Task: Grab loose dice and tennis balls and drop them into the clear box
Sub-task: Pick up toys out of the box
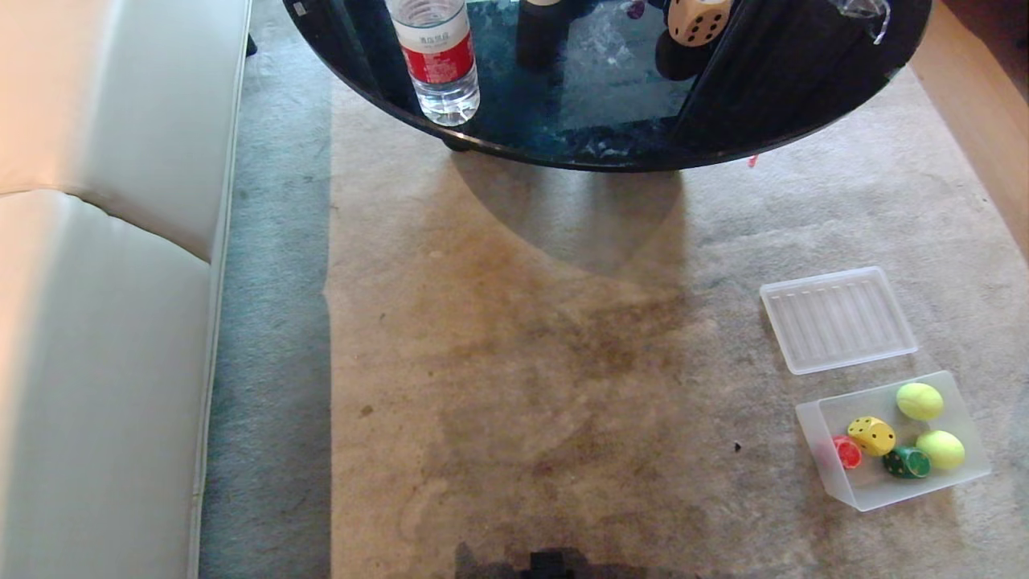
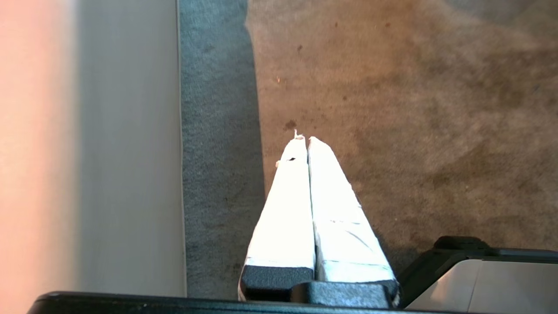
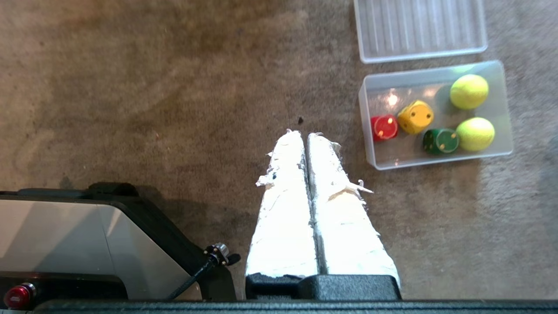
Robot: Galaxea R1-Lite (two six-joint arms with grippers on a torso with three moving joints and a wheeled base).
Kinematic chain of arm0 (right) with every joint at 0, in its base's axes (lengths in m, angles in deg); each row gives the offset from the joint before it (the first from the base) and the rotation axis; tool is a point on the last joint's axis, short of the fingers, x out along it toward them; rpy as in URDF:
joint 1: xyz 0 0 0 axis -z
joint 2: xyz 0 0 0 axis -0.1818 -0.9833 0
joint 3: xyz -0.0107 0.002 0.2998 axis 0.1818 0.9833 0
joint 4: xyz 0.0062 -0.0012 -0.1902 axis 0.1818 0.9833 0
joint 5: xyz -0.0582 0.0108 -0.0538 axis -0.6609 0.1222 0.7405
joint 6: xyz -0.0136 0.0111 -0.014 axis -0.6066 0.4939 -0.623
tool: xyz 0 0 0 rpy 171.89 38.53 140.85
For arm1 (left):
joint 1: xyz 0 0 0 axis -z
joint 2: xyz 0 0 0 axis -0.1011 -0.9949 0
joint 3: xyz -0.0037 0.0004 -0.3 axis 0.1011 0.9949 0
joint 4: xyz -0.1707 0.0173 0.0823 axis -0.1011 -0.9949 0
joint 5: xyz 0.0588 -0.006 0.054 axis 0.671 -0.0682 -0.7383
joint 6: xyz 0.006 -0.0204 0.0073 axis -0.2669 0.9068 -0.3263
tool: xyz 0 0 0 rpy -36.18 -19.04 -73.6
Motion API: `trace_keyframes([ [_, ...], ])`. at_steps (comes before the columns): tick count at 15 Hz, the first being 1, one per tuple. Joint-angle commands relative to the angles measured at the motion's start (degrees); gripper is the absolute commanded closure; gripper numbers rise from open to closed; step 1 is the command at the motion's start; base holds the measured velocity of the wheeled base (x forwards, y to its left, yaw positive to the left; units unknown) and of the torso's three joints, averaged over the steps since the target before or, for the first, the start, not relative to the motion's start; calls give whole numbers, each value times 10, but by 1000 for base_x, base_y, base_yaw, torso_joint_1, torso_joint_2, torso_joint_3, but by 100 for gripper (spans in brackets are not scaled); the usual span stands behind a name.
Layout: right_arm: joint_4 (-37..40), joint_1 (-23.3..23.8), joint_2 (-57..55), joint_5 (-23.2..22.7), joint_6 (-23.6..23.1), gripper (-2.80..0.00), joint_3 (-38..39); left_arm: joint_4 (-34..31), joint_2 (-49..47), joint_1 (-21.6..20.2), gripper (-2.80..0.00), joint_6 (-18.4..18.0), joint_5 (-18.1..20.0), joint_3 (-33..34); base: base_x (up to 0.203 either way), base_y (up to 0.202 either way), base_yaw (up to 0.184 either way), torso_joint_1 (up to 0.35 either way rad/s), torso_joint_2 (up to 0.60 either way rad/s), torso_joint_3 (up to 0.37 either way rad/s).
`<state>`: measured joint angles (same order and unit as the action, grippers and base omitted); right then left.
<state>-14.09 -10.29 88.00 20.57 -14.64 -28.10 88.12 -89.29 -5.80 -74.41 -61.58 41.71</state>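
Note:
The clear box sits on the carpet at the lower right. Inside it lie two tennis balls, a yellow die, a red die and a dark green die. A beige die rests on the black glass table at the far top. My right gripper hangs shut and empty over bare carpet, a short way from the box. My left gripper is also shut and empty, above the carpet's edge by the sofa.
The ribbed translucent lid lies flat just beyond the box. A water bottle stands on the round table. A white sofa fills the left side. My own base shows beside the right gripper. A wooden edge borders the far right.

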Motion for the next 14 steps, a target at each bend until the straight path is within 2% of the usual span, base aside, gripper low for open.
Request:
trace_keyframes([
  [1, 1, 0, 0, 0, -1, 0, 0, 0, 0, 0, 0, 0, 0, 0, 0, 0, 0, 3, 2, 205],
  [8, 1, 0, 0, 0, 0, 0, 0, 0, 0, 0, 0, 0, 0, 0, 0, 0, 0, 3, 3, 204],
  [14, 1, 0, 0, 0, 0, 0, 0, 0, 0, 0, 0, 0, 0, 0, 0, 0, 0, 1, 1, 34],
])
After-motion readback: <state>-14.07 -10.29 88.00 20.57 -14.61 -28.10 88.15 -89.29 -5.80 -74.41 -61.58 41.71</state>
